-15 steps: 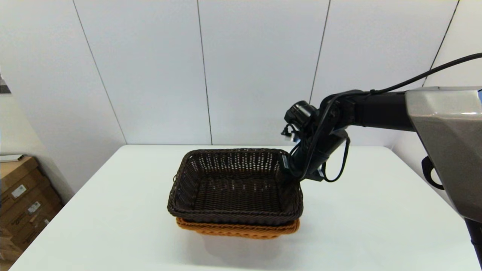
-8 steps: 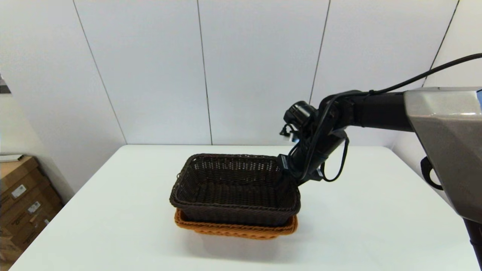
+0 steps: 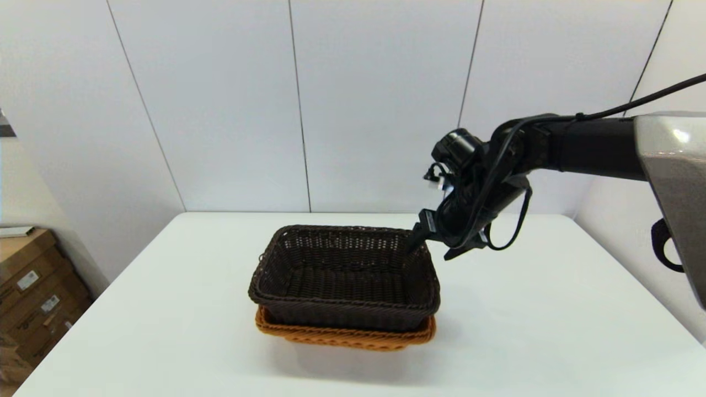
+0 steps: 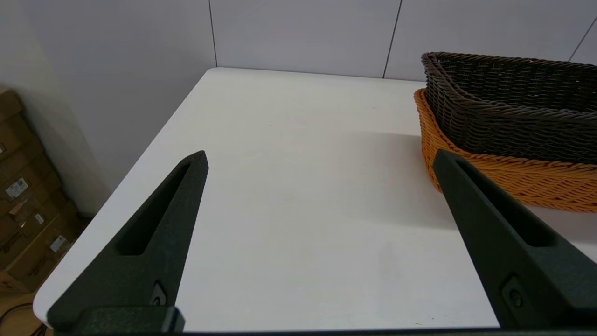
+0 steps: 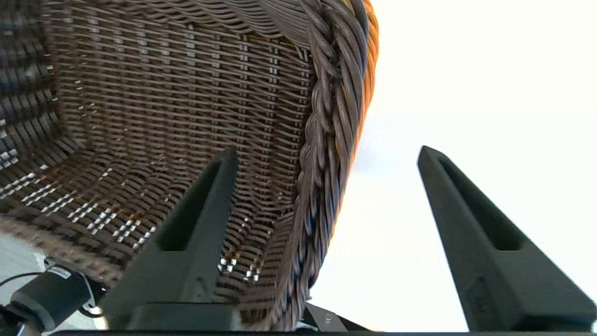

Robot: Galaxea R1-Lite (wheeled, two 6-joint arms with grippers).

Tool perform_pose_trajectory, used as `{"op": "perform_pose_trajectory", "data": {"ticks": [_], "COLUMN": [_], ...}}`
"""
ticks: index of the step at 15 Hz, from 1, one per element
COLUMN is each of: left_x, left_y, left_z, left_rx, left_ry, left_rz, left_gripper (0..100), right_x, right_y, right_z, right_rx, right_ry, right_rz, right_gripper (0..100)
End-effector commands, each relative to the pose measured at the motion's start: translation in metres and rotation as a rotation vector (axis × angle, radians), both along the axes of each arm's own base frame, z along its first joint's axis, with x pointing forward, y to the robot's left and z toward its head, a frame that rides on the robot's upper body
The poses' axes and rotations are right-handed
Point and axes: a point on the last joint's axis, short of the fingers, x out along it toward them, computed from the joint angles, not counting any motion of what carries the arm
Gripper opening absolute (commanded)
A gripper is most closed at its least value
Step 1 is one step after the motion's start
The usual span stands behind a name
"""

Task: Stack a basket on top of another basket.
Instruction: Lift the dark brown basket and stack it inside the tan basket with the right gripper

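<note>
The dark brown basket (image 3: 345, 275) sits nested in the orange-tan basket (image 3: 346, 335) near the middle of the white desk (image 3: 551, 331), the tan rim showing only as a band below the brown one. Cardboard boxes (image 3: 33, 286) stand on the floor beyond the desk's left edge, well away from either tool, and grey wall panels (image 3: 380, 105) close off the far side.

The right tool (image 3: 427, 238) hangs over the brown basket's far right corner, with its fingers spread wide and nothing gripped between them. In the head view the arm's cables and wrist body hide how the fingers sit against the rim. The right wrist view (image 5: 326, 154) settles it: one finger (image 5: 196, 219) lies inside the basket in front of the woven wall, the other finger (image 5: 471, 219) outside over bare desk, and the braided rim runs up between them without touching either.

The left tool (image 4: 319, 158) does not appear in the head view. Its own camera shows it wide open and empty, low over the desk, with both baskets just beyond its right finger and the boxes off past its left finger.
</note>
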Motion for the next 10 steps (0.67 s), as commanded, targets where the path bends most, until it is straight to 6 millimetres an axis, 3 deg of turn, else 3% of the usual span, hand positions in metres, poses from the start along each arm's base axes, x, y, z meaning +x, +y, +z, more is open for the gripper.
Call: {"op": "perform_pose_trajectory", "data": {"ticks": [1,4,10], "left_x": [0.000,0.000,0.000], "left_y": [0.000,0.000,0.000], "left_z": [0.000,0.000,0.000], "left_rx": [0.000,-0.001,0.000], "left_ry": [0.000,0.000,0.000], "left_rz": [0.001,0.001,0.001], "left_gripper": [100,100,100], "right_x": [-0.006,-0.011,-0.035], "right_y": [-0.011,-0.023,-0.055], "right_z": [0.021,0.039,0.095], "right_rx": [0.014,-0.079,-0.207], "right_ry": [-0.046,-0.139,-0.356], "right_rz": [-0.011,-0.056,-0.219], "right_gripper": [100,100,100]}}
